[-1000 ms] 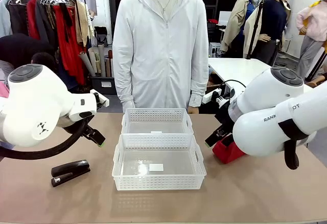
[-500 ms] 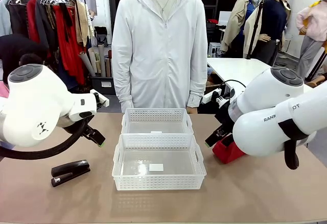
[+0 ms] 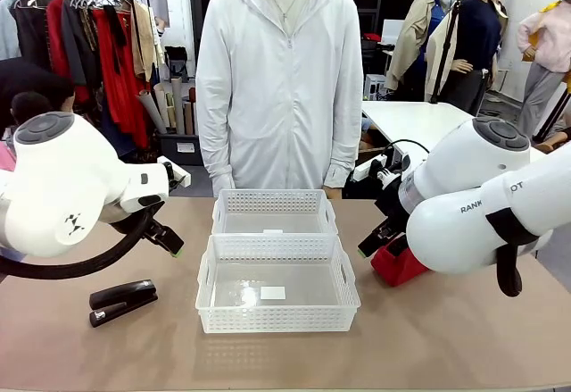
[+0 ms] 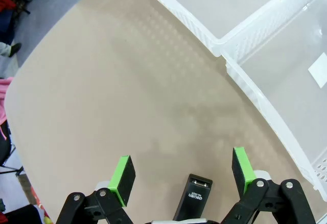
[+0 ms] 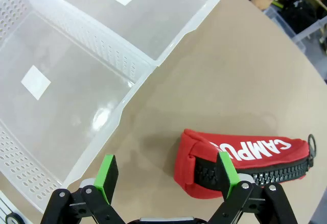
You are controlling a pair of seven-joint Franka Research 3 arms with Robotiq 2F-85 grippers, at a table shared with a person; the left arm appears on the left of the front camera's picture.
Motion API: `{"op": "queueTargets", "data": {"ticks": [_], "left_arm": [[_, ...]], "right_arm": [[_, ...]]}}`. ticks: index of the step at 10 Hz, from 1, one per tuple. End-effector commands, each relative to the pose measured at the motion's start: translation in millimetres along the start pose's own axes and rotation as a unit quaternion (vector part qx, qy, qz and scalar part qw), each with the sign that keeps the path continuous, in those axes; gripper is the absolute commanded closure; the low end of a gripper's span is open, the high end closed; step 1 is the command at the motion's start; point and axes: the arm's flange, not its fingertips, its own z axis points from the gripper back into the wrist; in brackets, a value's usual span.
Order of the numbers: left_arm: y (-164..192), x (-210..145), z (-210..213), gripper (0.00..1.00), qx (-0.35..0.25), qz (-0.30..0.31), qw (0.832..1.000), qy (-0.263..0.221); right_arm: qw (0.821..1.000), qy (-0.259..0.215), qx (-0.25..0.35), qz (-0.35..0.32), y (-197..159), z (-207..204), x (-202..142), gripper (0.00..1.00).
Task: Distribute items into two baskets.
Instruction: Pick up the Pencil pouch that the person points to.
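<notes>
Jaws wide, nothing held.
Left gripper [image 4: 182, 171] near black desk stapler [image 3: 123, 301]; right gripper [image 5: 166, 173] over red zippered fabric pouch [image 5: 240, 157].

My glossy white rounded arms [image 3: 62, 182] carry black cables [image 3: 89, 265]; my black fingers [image 4: 99, 204] wear green pads [image 4: 121, 178].

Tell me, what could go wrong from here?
The red zippered fabric pouch sits in line with one finger of the open right gripper, not between both; dropping straight down might press on it. The black desk stapler could slide from the left gripper once picked up. The white lattice plastic baskets touch, so an item may catch their shared rim.
</notes>
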Motion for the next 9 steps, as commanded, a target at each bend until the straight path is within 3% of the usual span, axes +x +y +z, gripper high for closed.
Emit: {"op": "queueTargets", "data": {"ticks": [1,4,6,9], "left_arm": [[1.5,1.3,2.9,0.02,-0.007,-0.006,1.000,0.005],[25.0,2.8,22.2,0.02,-0.041,0.004,0.999,0.011],[42.5,6.8,31.7,0.02,-0.042,0.032,0.999,-0.001],[67.5,2.7,70.8,0.02,-0.087,0.065,0.994,-0.010]], "right_arm": [[1.000,0.014,0.007,0.008,-2.0,1.6,1.1,0.00],[0.996,0.050,0.071,0.021,-21.8,8.0,14.8,0.00],[0.995,0.052,0.080,0.013,-45.1,10.4,21.8,0.00],[0.992,0.066,0.107,-0.019,-97.4,6.5,30.9,0.00]]}}
